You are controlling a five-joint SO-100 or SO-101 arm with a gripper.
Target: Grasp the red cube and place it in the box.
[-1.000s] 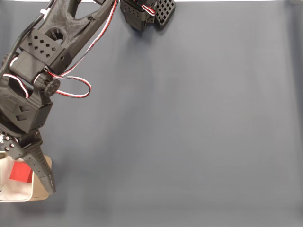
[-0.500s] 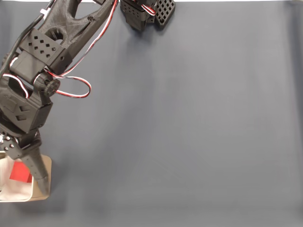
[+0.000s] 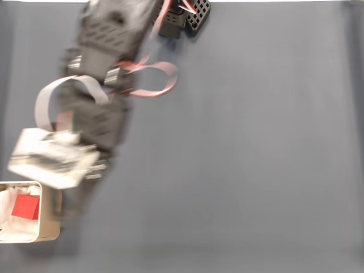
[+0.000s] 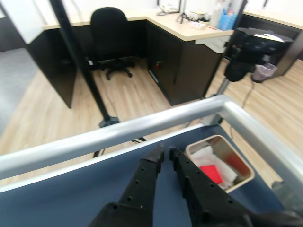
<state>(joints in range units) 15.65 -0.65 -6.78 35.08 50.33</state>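
Observation:
The red cube (image 3: 25, 206) lies inside the box (image 3: 52, 217) on its white crinkled lining, at the bottom left of the fixed view. In that view the arm is smeared by motion above and to the right of the box, and my gripper (image 3: 71, 211) is a dark blur just off the box's right wall. In the wrist view the gripper (image 4: 165, 152) has its two black fingers close together with nothing between them. The box (image 4: 204, 142) sits just right of the fingertips with the red cube (image 4: 211, 173) in it.
A dark blue-grey mat (image 3: 256, 159) covers the table. The arm's base (image 3: 182, 17) is at the top edge. In the wrist view a metal rail (image 4: 142, 127) borders the table, with a camera on a stand (image 4: 251, 45) and office furniture beyond.
The arm has swung up and to the right, away from the box, and is now motion-blurred. The fingers have left the box; the red cube stays inside.

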